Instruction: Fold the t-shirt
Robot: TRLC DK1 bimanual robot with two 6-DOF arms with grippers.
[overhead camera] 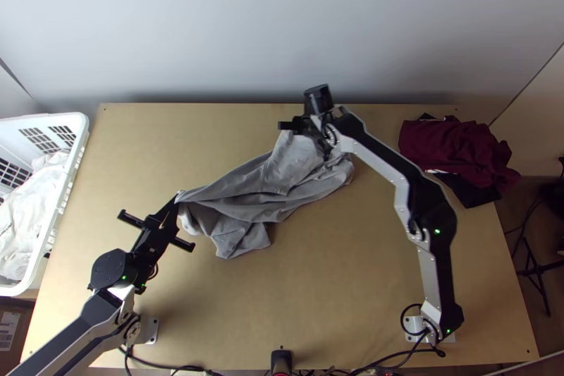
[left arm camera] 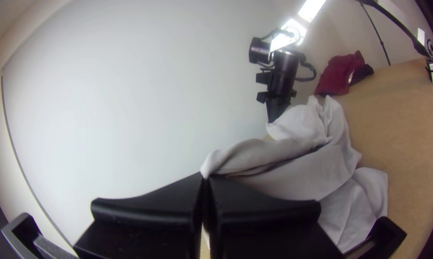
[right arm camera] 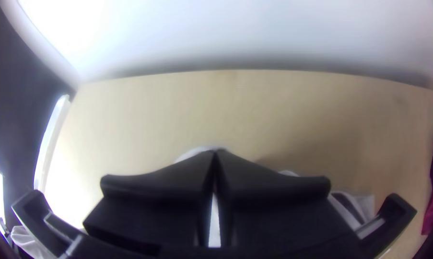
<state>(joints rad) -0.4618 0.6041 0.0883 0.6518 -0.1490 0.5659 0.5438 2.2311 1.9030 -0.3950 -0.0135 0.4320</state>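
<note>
T-shirt is lying rumpled mid-frame, left tool and right tool are pinching it, and all folding is seemingly remaining.

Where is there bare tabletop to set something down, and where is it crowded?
Bare wood shows between the grey t-shirt and the near edge, flanked by the arms' bases, and between shirt, basket and back wall. Crowded: the strip between left gripper and right gripper, bridged by the shirt, and far right, under maroon cloth.

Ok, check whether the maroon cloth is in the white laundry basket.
No, the maroon cloth lies at the right end of the table.
</note>
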